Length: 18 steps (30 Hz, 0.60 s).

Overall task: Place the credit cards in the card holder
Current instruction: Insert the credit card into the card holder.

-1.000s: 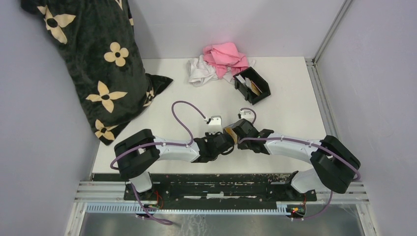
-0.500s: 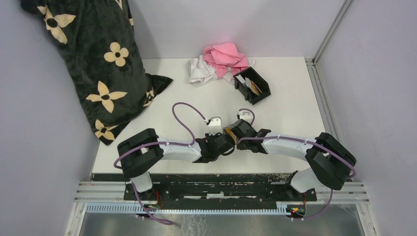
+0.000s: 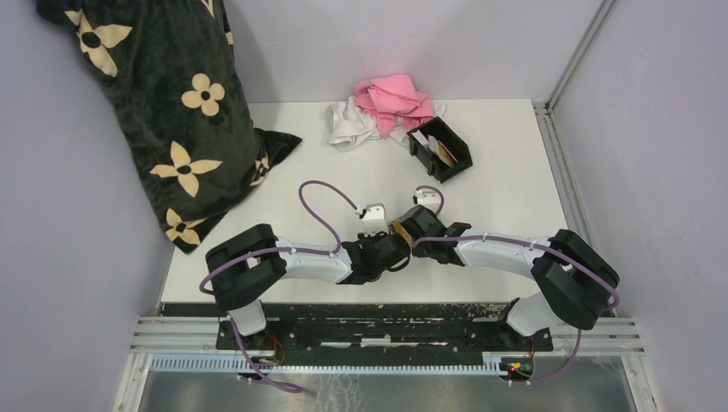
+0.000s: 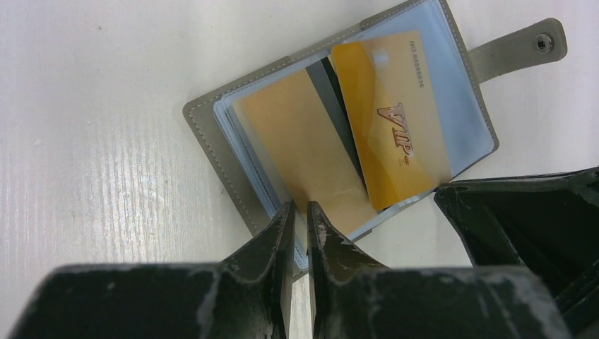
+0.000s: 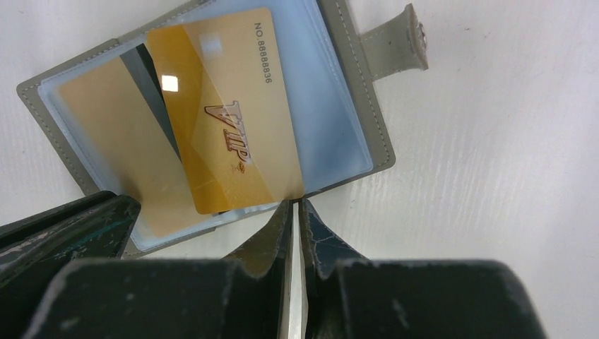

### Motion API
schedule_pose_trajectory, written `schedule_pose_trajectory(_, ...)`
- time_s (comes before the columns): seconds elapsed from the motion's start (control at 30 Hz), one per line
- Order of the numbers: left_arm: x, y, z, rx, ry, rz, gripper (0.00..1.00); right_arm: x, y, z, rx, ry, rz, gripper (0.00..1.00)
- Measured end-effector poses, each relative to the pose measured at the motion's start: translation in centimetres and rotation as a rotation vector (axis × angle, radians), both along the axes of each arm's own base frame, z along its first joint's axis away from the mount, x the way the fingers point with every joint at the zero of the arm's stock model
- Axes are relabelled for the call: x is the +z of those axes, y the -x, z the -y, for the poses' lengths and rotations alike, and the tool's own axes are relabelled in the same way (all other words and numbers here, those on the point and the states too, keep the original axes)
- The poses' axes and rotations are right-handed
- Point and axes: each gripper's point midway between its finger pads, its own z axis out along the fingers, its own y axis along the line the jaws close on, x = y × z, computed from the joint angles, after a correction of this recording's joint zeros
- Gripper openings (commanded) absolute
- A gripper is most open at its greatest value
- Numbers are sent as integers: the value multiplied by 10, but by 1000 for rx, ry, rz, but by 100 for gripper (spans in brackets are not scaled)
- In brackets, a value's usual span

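A grey folding wallet [image 4: 212,141] lies open on the white table near the front middle, showing clear sleeves. A tan card [image 4: 304,148] sits inside one sleeve. A gold VIP credit card [image 5: 226,120] sticks partly out of the wallet. My left gripper [image 4: 300,208] is shut on the wallet's near sleeve edge. My right gripper [image 5: 295,205] is shut just beside the gold card's near corner. In the top view both grippers, left [image 3: 391,247] and right [image 3: 407,232], meet tip to tip. The black card holder [image 3: 456,157] stands at the back right with a white and a tan card inside.
A pink cloth [image 3: 393,96] and a white cloth [image 3: 348,124] lie just behind the card holder. A black flowered pillow [image 3: 172,112] leans in the back left corner. Walls close the table on three sides.
The right arm has slid a little left and forward toward the wallet. Both pairs of jaws have narrowed slightly. The left arm has hardly moved.
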Motion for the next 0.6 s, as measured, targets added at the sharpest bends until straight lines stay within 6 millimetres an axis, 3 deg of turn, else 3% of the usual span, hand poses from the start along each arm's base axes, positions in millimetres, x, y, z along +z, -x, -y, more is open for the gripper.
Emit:
schedule_pose_trajectory(0.37, 0, -1, -1, 4, -3, 4, 19, 5, 0, 3, -7, 4, 12, 14)
schedule_pose_trajectory(0.6, 1, 1, -6, 5, -22, -3, 22, 21, -2, 6, -14, -11, 49, 23)
